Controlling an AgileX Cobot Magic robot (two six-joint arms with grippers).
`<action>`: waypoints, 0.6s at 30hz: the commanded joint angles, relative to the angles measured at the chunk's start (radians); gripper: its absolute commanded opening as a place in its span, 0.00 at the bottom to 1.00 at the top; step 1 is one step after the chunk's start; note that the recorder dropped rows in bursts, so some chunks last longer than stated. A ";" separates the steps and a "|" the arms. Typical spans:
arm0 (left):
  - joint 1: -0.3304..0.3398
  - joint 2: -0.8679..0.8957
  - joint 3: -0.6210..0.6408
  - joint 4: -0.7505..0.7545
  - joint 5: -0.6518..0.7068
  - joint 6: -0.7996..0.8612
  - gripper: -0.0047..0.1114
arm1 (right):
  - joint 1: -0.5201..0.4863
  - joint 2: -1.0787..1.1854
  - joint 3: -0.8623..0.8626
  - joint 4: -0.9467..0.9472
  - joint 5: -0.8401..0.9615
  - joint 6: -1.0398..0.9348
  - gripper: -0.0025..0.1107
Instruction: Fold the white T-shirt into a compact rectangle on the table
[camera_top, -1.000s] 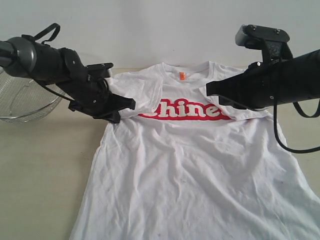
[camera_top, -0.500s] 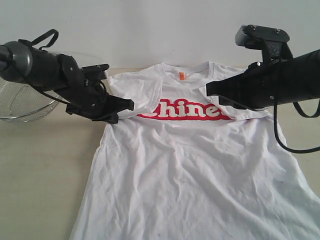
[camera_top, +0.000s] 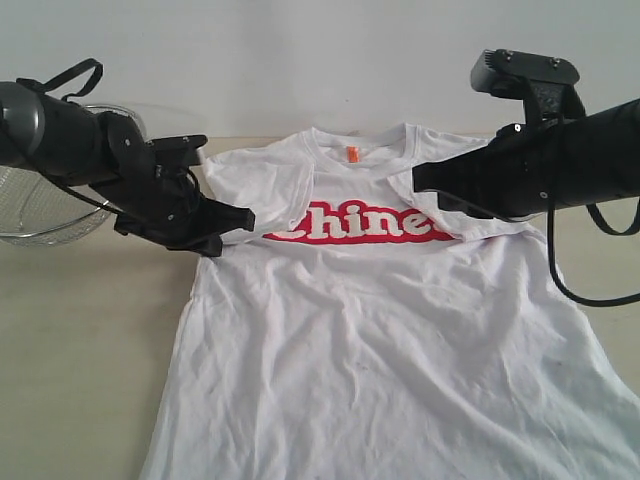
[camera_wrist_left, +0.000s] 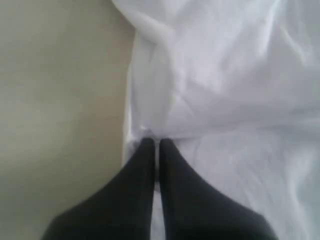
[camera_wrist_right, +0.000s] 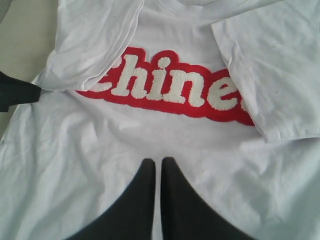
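White T-shirt (camera_top: 380, 340), collar toward far edge of tabletop (camera_top: 80, 330). I see left gripper (camera_top: 240, 218) pinching folded sleeve (nearer arm); right gripper (camera_top: 420, 180) pressed together, empty, over chest.

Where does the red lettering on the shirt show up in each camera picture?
Exterior view: the red lettering crosses the chest, mid-picture.
Left wrist view: not in it; only white T-shirt and table.
Right wrist view: the red lettering lies just beyond the right fingers.
Shared landmark: the left fingers pinching the T-shirt's edge, in all three.
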 joint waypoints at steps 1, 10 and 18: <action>0.003 -0.047 0.015 0.038 0.067 -0.010 0.08 | -0.002 -0.009 0.003 -0.002 -0.018 0.000 0.02; 0.031 -0.339 0.101 0.019 0.180 0.033 0.08 | -0.254 -0.009 -0.201 -0.125 0.485 0.166 0.31; 0.050 -0.553 0.308 -0.178 0.209 0.179 0.08 | -0.410 -0.009 -0.318 -0.273 0.810 0.354 0.42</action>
